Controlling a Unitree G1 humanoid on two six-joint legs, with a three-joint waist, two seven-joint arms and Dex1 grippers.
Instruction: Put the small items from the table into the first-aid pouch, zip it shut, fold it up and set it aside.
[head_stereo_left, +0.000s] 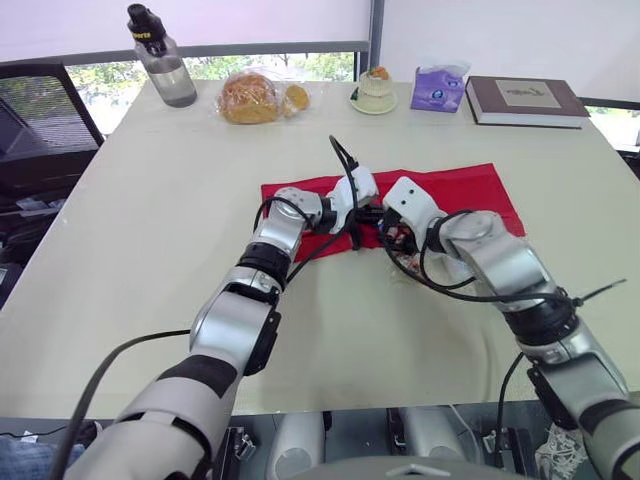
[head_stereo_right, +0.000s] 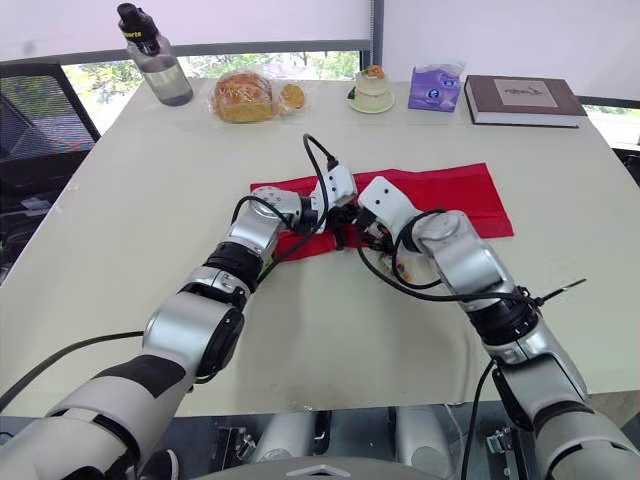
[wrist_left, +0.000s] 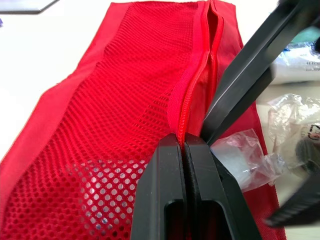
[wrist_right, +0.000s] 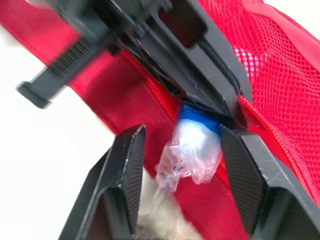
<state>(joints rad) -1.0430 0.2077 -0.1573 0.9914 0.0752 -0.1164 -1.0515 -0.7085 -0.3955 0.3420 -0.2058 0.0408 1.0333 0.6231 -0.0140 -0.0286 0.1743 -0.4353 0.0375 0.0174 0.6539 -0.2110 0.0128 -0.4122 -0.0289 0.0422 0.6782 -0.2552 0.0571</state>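
Centrally, left tool (wrist_left: 183, 142) tight on pouch (wrist_left: 115, 100); right tool (wrist_right: 182, 131) wide astride packet (wrist_right: 192, 150); book (head_stereo_left: 525, 98), bottle (head_stereo_left: 165, 70) beyond

Pouch (wrist_left: 100, 125) cut off, packet (wrist_right: 192, 150) half-hidden

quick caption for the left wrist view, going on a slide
Left gripper pinches the red mesh pouch at its zipper, with a clear plastic packet lying right beside the fingertips.

Red mesh pouch (wrist_left: 115, 125), perhaps blue-tipped packet (wrist_right: 192, 145)
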